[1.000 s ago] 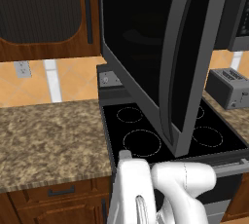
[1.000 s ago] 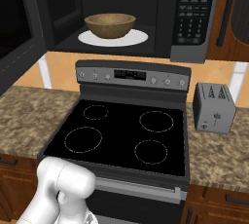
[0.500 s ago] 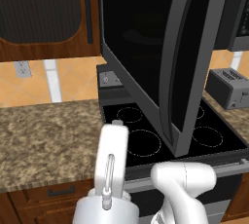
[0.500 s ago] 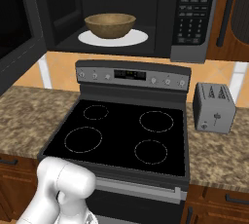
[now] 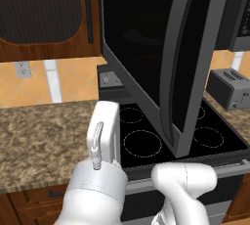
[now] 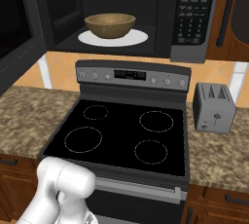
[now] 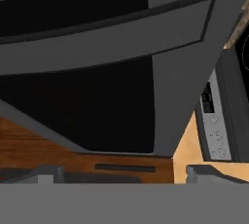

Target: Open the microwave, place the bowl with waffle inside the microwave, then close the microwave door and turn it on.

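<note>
The microwave [image 6: 121, 13] hangs above the stove [image 6: 121, 135], and its cavity stands open. Inside it, on a white round plate [image 6: 113, 37], sits the brown bowl [image 6: 110, 25], near the middle of the cavity floor; whether a waffle lies in the bowl cannot be told. To the right of the cavity is the microwave's keypad panel [image 6: 189, 9].

The microwave door [image 5: 151, 48] is swung wide out from the microwave's left side, its glossy black glass facing left in the left base view and its long grey handle [image 5: 188, 67] running down its outer edge, over the stove's burners. In the hand view the door's frame [image 7: 175, 72] crosses the picture at a slant.

The gripper [image 7: 124, 172] stands with its jaws spread wide and nothing between them; its two tips show low in the hand view, well apart, pointing toward the door.

On the granite counter [image 6: 219, 155] right of the stove stands a grey toaster [image 6: 213, 107]. Left of the microwave hangs a dark ribbed cabinet door [image 5: 44, 9] in a wooden frame.
</note>
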Controlling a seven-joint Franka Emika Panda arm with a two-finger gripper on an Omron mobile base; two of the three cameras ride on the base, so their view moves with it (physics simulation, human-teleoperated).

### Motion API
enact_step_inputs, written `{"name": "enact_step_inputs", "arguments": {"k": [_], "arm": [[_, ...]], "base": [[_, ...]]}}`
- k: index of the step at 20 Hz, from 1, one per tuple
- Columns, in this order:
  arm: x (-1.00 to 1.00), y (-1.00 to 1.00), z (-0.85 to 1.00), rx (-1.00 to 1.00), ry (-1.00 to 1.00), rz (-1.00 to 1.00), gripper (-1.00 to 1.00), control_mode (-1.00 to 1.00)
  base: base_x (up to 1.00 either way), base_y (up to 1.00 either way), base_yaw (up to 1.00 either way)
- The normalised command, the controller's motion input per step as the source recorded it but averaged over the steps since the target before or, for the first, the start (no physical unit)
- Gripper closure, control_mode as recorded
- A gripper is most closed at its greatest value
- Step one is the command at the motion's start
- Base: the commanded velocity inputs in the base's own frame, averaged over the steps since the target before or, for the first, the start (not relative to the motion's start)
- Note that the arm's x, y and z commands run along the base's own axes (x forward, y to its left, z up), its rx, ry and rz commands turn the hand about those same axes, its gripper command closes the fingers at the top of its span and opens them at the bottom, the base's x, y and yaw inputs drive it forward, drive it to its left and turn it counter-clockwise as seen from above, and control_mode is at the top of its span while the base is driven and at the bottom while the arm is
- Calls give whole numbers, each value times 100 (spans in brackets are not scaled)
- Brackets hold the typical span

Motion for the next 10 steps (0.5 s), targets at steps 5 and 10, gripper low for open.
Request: {"name": "enact_step_inputs", "arguments": {"k": [5, 10], "arm": [[96, 15, -90, 3, -20, -2, -100, -100], [100, 35, -51, 1, -28, -5, -100, -100]], "base": [[0, 0, 0], [0, 0, 0]]}}
